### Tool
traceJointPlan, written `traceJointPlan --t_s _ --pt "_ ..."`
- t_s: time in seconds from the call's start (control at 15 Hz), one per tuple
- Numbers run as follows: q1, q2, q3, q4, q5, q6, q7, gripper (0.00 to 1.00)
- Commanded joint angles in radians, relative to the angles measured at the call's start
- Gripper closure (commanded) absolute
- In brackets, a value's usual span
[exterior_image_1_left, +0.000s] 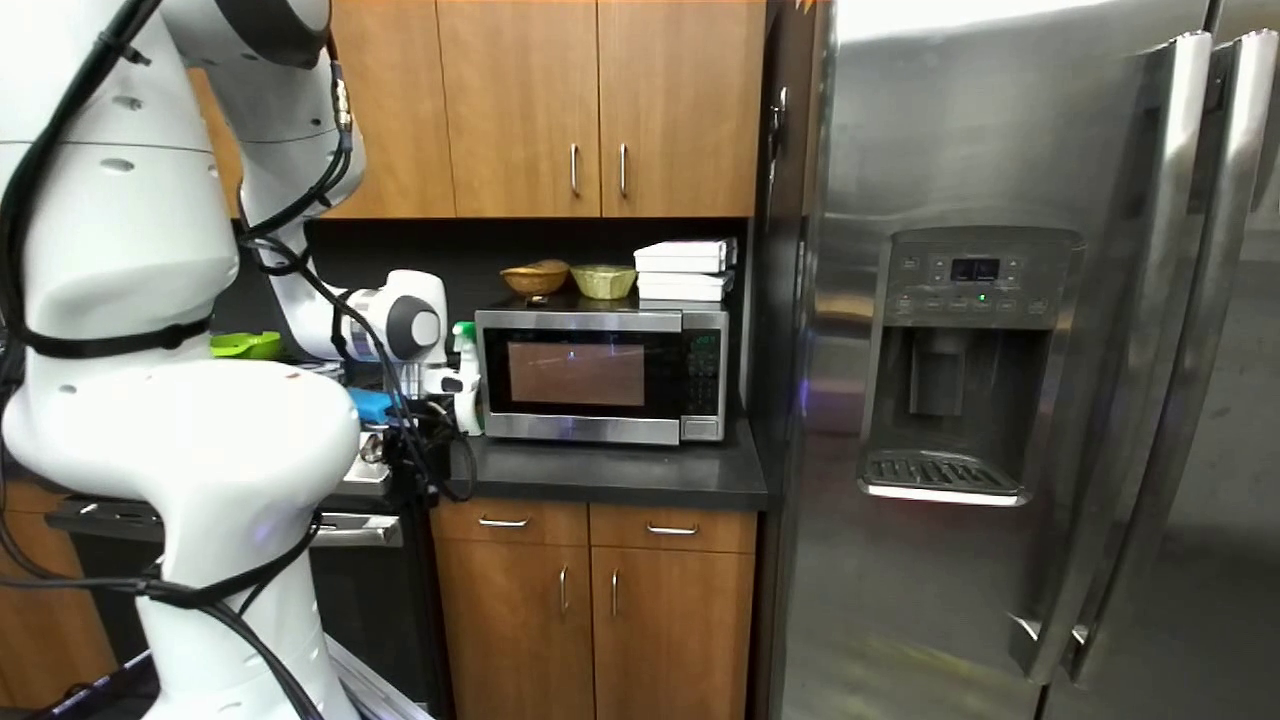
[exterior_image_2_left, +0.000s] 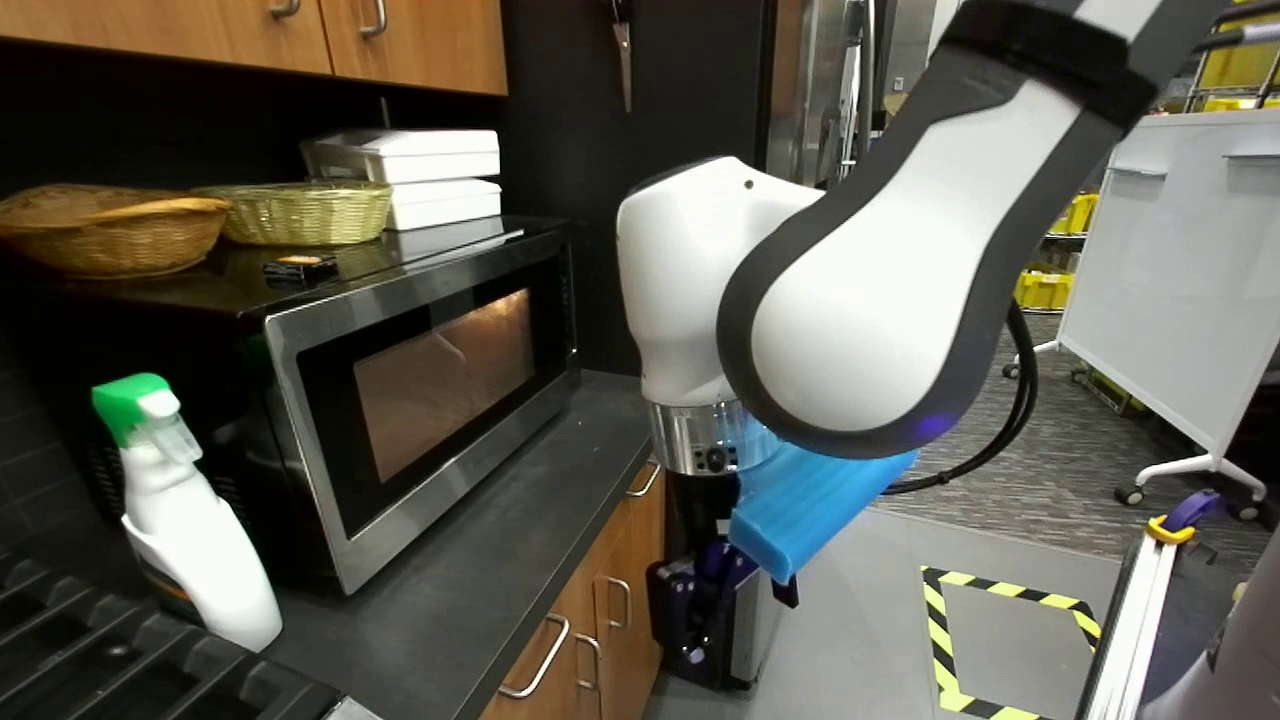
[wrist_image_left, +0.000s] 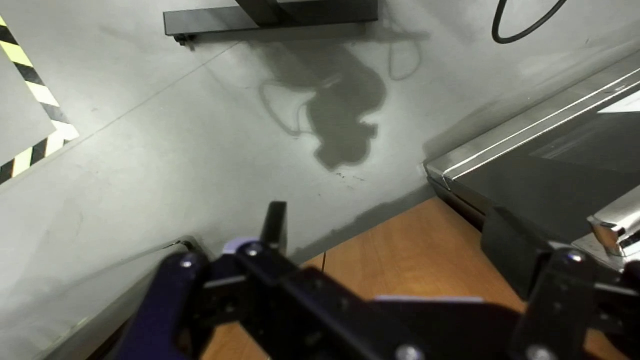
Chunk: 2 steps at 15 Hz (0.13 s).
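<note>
1. the hand (wrist_image_left: 392, 232) has its fingertips (wrist_image_left: 275, 222) well apart, and nothing shows clasped between them; in an exterior view it points down toward the floor (wrist_image_left: 180, 165).
2. the wooden cabinet (wrist_image_left: 410, 255) looks to be the nearest thing below: in the wrist view its front lies beyond the hand, filling part of the gap between the fingertips. whether they touch, i cannot tell.
3. the cabinet's lower edge slants across that view, rising to the right, so its long axis runs askew to the line from fingertip to fingertip.
4. the oven (wrist_image_left: 555, 155) lies off toward the right-hand fingertip in the same view, its handle (wrist_image_left: 620, 215) near the hand's linkage on that side.
5. a blue block (exterior_image_2_left: 820, 505) shows beside the wrist (exterior_image_2_left: 700, 435); what fixes it there is hidden.
6. above the cabinet, the countertop (exterior_image_1_left: 600, 465) carries the microwave (exterior_image_1_left: 600, 370), with a spray bottle (exterior_image_2_left: 195, 520) just beside it.
</note>
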Motion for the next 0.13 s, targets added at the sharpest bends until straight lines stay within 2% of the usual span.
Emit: traceJointPlan --t_s 0.0,0.07 --pt "-0.026 -0.004 0.026 -0.001 0.003 -0.002 -0.002 0.00" --pt "-0.026 -0.005 0.026 -0.002 0.003 -0.002 -0.002 0.00"
